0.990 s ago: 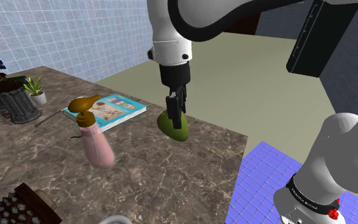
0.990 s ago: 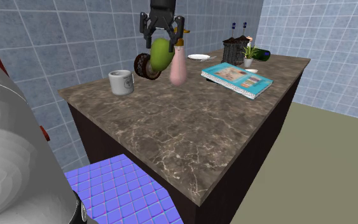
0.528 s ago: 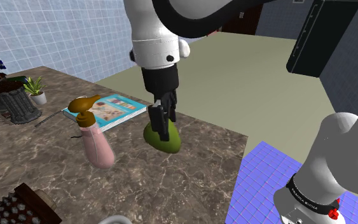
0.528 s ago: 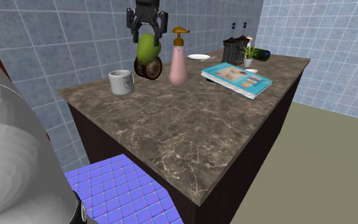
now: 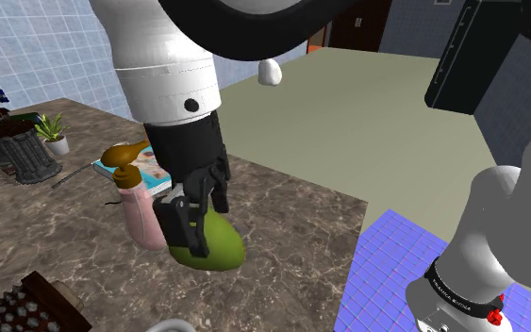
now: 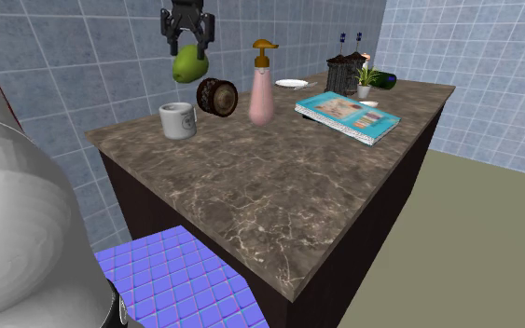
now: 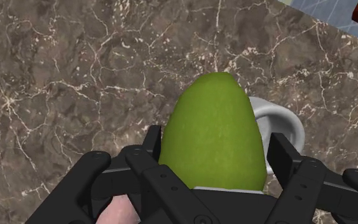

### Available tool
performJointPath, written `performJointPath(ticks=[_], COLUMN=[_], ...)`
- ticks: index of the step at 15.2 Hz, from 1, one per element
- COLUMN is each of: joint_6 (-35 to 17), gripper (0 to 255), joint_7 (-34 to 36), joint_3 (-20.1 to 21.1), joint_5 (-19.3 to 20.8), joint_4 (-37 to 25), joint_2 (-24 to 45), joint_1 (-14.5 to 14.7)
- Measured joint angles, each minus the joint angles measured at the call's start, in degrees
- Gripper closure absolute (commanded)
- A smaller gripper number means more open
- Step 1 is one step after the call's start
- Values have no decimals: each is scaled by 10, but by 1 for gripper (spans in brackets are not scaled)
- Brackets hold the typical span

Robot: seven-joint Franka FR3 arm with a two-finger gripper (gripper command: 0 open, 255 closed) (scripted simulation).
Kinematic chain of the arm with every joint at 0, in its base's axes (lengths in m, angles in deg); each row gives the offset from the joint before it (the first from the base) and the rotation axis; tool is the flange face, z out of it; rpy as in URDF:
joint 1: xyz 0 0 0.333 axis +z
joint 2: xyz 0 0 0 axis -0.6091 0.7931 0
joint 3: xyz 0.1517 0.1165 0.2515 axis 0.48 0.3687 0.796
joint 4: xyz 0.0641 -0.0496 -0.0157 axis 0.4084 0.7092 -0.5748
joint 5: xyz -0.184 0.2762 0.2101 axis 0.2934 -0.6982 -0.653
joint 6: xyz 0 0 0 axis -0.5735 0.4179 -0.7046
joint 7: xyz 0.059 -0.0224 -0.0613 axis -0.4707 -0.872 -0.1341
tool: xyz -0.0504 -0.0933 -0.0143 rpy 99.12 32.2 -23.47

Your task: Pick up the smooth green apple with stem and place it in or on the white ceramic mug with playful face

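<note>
The green apple [image 6: 188,63] hangs high in the air, clasped in my black gripper [image 6: 187,33], almost straight above the white mug [image 6: 177,119] that stands on the brown marble counter [image 6: 279,186]. In the shoulder view the apple [image 5: 214,242] shows under the gripper [image 5: 193,222], in front of the pink bottle. The wrist view has the apple [image 7: 213,135] between the two fingers [image 7: 284,154], with the mug's rim [image 7: 279,124] peeking out just behind it.
A pink pump bottle [image 6: 262,90] and a brown round object [image 6: 217,96] stand right of the mug. A teal book [image 6: 348,115], a dark planter [image 6: 343,73], a small potted plant [image 5: 53,131] and a white plate [image 6: 291,83] sit further along. The counter ends at tiled walls.
The gripper has carried the apple toward the second exterior view's left, from beside the pink bottle to above the mug. It stays shut on the apple.
</note>
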Motion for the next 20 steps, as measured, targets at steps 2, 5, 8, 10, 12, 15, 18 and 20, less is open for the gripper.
performJointPath(ticks=[2, 5, 8, 10, 12, 15, 18, 20], joint_6=[-1, 8, 22, 16, 6, -16, -38, -54], gripper=[255, 255, 255, 255, 255, 255, 255, 255], joint_7=[33, 85, 129, 137, 141, 138, 136, 136], joint_3=[15, 35, 47, 49, 49, 48, 48, 47], joint_5=[14, 35, 61, 66, 68, 69, 69, 71], joint_4=[-33, -87, -148, -152, -145, -124, -102, -89], joint_2=[35, 81, 132, 143, 147, 148, 147, 151], joint_1=[15, 44, 75, 82, 84, 83, 81, 81])
